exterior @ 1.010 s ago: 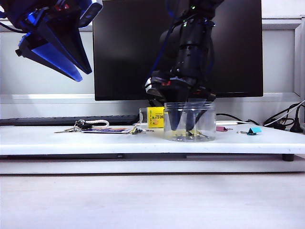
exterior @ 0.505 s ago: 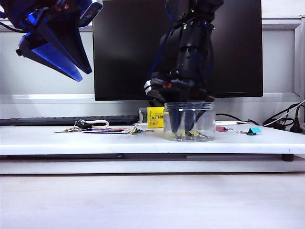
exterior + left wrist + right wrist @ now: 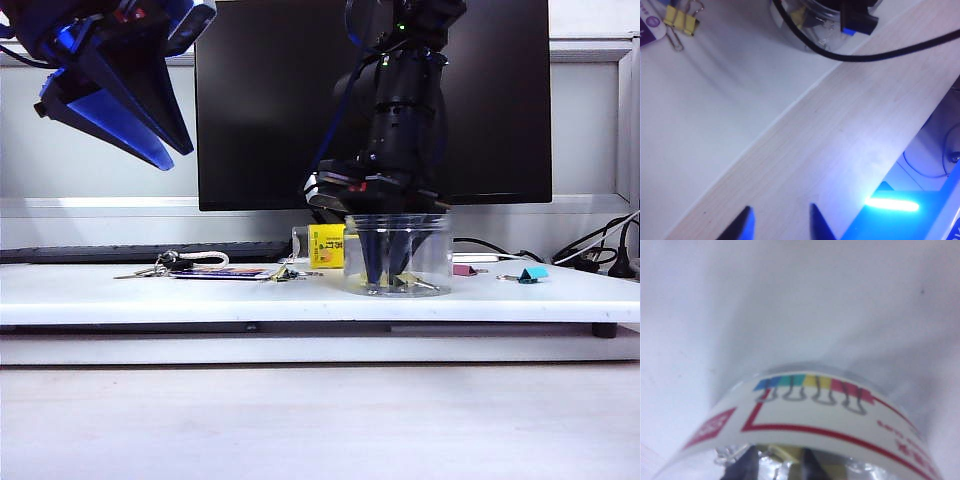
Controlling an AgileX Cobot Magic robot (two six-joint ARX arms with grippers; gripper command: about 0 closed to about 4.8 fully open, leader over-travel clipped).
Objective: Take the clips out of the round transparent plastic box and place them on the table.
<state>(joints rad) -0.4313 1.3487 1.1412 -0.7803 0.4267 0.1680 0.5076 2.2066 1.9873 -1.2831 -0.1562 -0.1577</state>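
Your right end effector [image 3: 388, 278] reaches down inside the round transparent plastic box [image 3: 397, 254] on the table [image 3: 130, 296], fingers narrowed around the clips [image 3: 408, 283]; grip uncertain. Your left end effector [image 3: 150, 128] hangs open, well clear.

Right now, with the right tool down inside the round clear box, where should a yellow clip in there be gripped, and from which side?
Probably from straight above, through the open top of the round transparent plastic box, as its wall blocks every side. Close the right tool across the body of a yellow clip, not the thin wire handles. The left tool hangs high, clear of it.
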